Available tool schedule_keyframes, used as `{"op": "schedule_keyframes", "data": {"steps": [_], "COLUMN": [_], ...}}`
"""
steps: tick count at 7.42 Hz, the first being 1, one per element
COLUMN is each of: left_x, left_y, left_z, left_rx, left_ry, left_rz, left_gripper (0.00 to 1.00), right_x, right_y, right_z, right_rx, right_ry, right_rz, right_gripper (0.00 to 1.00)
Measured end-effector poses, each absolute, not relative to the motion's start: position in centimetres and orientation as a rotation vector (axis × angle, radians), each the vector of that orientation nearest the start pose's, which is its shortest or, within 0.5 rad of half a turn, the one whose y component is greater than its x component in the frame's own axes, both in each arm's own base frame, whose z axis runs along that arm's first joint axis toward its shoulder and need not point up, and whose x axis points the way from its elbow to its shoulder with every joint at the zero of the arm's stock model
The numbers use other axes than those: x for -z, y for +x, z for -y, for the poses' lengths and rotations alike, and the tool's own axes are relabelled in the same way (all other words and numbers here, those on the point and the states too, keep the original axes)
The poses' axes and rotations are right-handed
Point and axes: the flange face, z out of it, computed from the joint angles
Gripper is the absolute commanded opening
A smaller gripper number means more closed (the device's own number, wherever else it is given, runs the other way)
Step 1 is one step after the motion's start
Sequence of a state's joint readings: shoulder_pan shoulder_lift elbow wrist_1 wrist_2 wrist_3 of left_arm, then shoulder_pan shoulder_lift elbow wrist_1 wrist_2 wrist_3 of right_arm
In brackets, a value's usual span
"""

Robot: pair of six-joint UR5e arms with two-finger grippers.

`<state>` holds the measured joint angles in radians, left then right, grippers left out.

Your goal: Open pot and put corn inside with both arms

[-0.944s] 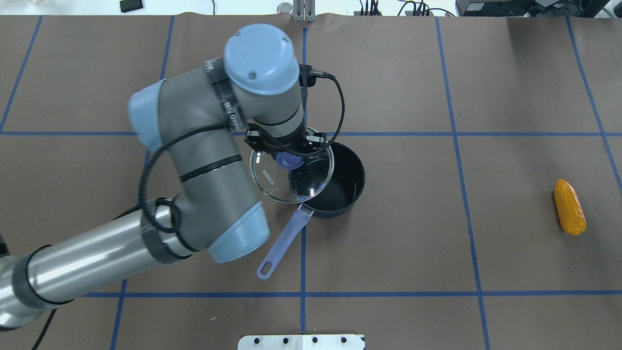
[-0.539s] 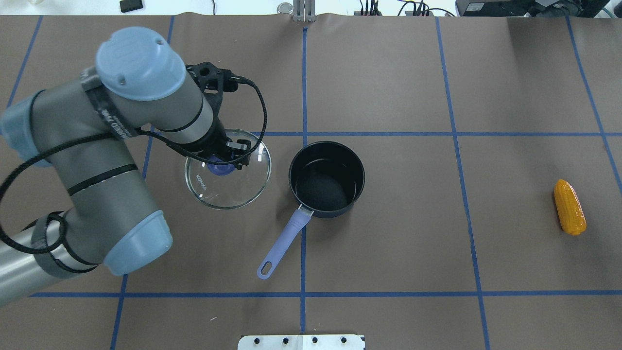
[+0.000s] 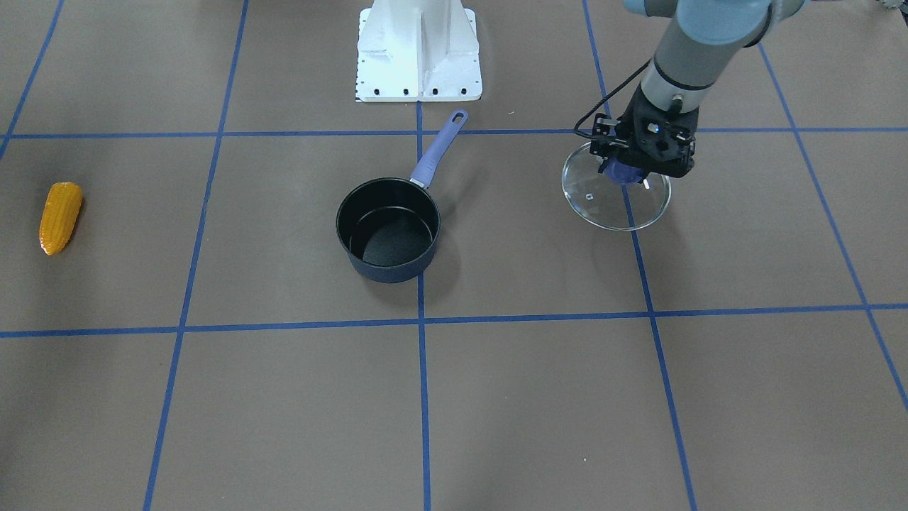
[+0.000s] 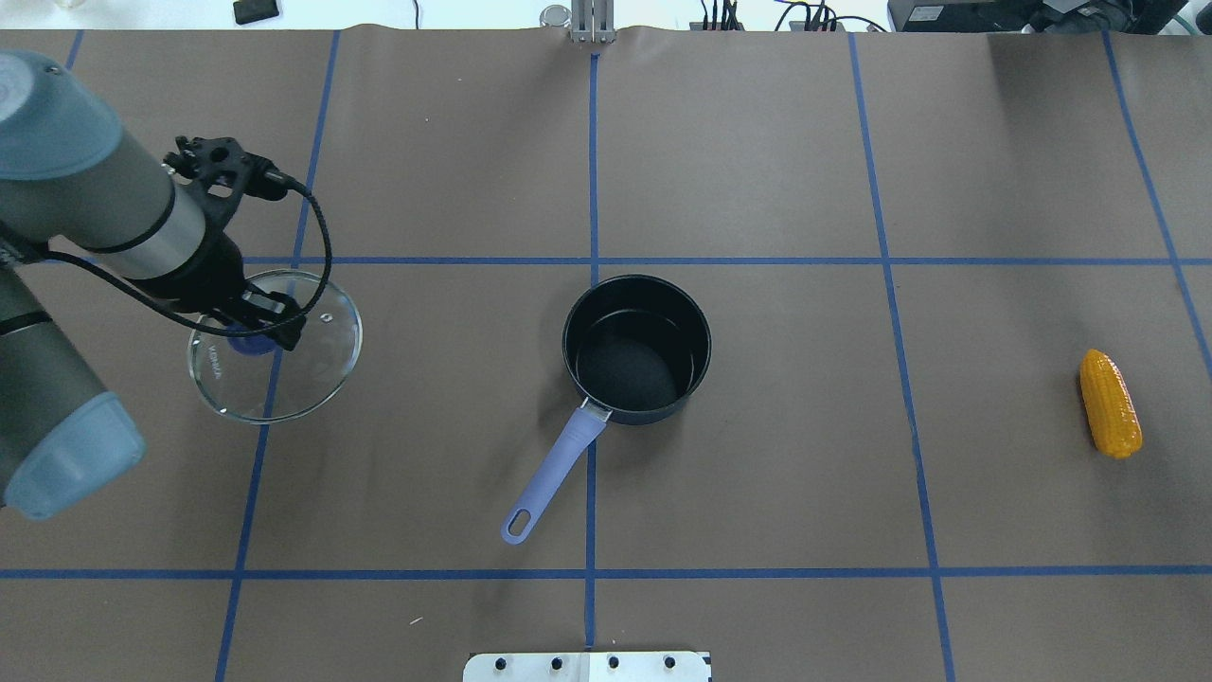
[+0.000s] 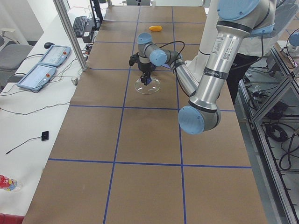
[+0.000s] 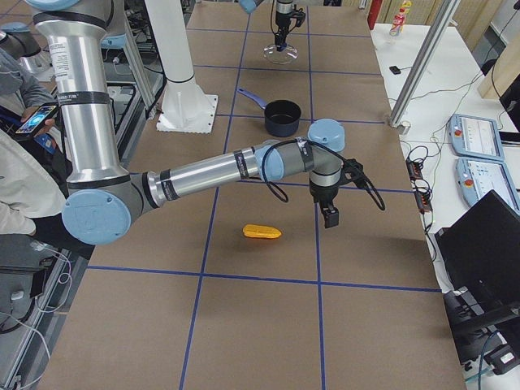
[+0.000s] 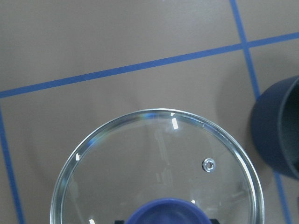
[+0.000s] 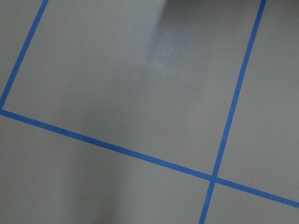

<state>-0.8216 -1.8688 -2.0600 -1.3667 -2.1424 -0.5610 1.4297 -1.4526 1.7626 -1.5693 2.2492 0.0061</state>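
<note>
The black pot (image 4: 636,346) stands open at the table's middle, its purple handle (image 4: 554,469) pointing toward the robot. My left gripper (image 4: 254,333) is shut on the blue knob of the glass lid (image 4: 312,369) and holds it low over the table, well left of the pot. In the front-facing view the lid (image 3: 617,209) hangs under that gripper (image 3: 630,172). The left wrist view shows the lid (image 7: 159,163) and the pot's wall (image 7: 278,130). The corn (image 4: 1110,403) lies at the far right. My right gripper (image 6: 331,216) hovers beside the corn (image 6: 262,231); it is open.
The white base pedestal (image 3: 418,50) stands at the robot's edge of the table. Blue tape lines cross the brown paper cover. The right wrist view shows only paper and tape. A person (image 6: 20,187) stands beside the robot, and control panels (image 5: 49,58) lie on the side bench.
My left arm has carried the lid from above the pot far to the left, leaving the pot open. The pot and the corn have not moved.
</note>
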Motion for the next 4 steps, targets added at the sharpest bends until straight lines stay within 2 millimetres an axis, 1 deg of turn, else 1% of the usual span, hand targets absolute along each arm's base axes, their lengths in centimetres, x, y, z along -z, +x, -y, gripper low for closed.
{"op": "schedule_keyframes", "data": {"steps": [2, 4], "left_x": [-35.6, -40.4], "left_y": [27.0, 24.9], "left_z": [43.7, 42.1], "left_rx": [-0.414, -0.444], "left_ry": [0.099, 0.115], "left_rz": [-0.765, -0.765], "left_gripper": [0.00, 0.00], "right_x": [-50.8, -50.8], "right_y": [-0.6, -0.6], "right_z": [54.7, 54.7], "right_rx": [0.234, 0.234], "right_ry": [0.249, 0.250], "right_rz": [0.694, 0.694], "right_gripper": [1.00, 1.00]}}
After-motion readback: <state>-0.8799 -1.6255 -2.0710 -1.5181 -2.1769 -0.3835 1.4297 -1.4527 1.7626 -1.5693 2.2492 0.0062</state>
